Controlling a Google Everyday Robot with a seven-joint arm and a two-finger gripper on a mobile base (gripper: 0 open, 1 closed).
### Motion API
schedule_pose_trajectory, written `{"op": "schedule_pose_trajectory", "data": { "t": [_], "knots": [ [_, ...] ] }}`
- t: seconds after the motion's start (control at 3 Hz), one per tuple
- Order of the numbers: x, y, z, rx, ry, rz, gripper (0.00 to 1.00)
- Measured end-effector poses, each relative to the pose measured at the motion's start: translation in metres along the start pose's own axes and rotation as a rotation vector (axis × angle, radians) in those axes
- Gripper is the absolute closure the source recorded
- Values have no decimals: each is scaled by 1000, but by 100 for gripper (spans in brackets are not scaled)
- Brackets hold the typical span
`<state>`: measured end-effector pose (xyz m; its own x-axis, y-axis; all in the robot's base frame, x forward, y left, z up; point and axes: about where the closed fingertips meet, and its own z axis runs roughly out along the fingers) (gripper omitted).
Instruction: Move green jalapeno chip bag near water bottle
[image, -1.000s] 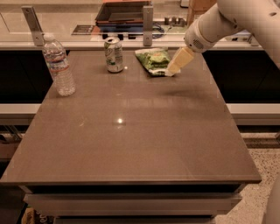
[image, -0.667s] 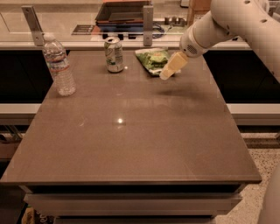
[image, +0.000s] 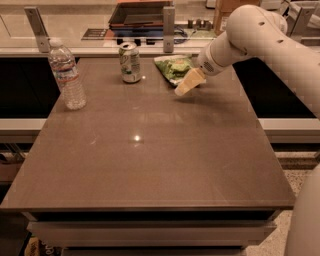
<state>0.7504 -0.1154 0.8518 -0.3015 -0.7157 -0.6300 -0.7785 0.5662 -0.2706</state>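
A green-and-silver soda can (image: 130, 62) stands upright near the back edge of a brown table (image: 150, 170), left of the gripper (image: 182, 90), which hangs low over the table's rear right part. Behind the table runs a pale counter (image: 75, 35) bearing a dark tray (image: 140, 15) and upright metal brackets (image: 169, 22); speckled floor (image: 297, 162) shows at right

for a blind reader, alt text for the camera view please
The robot's gripper hangs at the near edge of the green jalapeno chip bag, lying at the far side of a brown table. A soda can stands left of the bag, and the water bottle farther left.
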Motion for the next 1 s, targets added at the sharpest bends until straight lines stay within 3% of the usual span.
{"op": "schedule_pose_trajectory", "data": {
  "t": [0.67,1.0],
  "knots": [
    [-5,-38,18,122,-29,30,0],
    [-10,-49,24,139,-47,40,0]
  ]
}}
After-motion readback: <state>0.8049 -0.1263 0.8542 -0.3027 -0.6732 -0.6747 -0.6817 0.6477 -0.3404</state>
